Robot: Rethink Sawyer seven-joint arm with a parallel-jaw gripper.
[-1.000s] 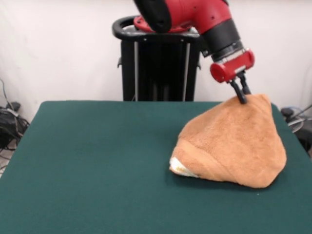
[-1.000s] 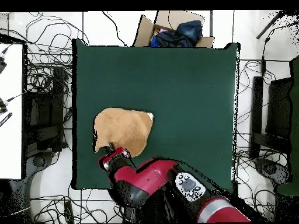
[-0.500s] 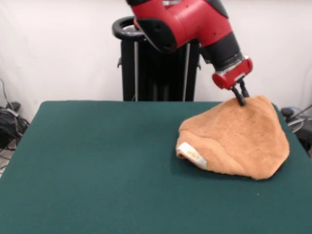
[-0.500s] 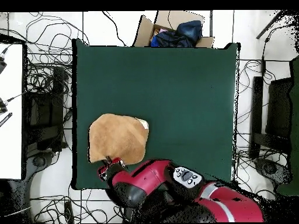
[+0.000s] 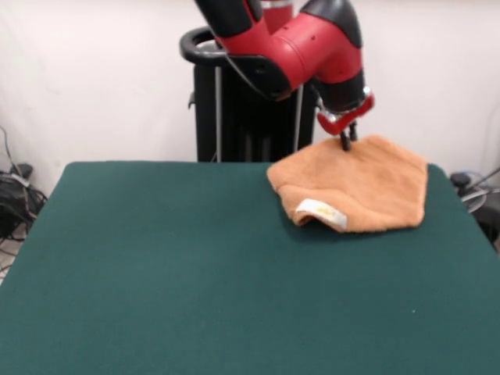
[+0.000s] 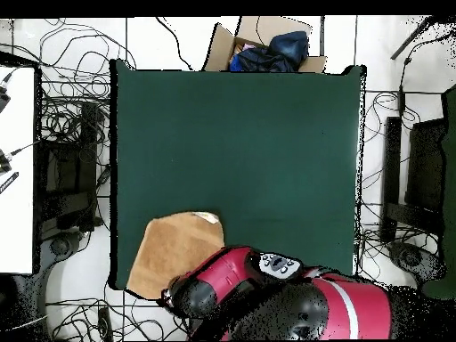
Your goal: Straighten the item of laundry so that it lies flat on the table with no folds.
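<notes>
Towel [image 5: 355, 186]: folded at counter [image 5: 156, 273] corner, white tag [image 5: 320, 212] exposed. End effector [image 5: 346, 141] pinched shut on its far edge. Cardboard box [image 6: 267, 44] beyond counter; arm [image 6: 267, 298] hid the towel's edge overhead.

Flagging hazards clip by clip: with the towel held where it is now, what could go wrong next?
1. The towel sits at the table's corner on the robot's side, part of it over the edge in the overhead view; released here, it might slide off.
2. The end effector pinches only its far edge, so the grip could slip.
3. The edge by the white tag looks doubled under; more dragging may keep that fold.
</notes>
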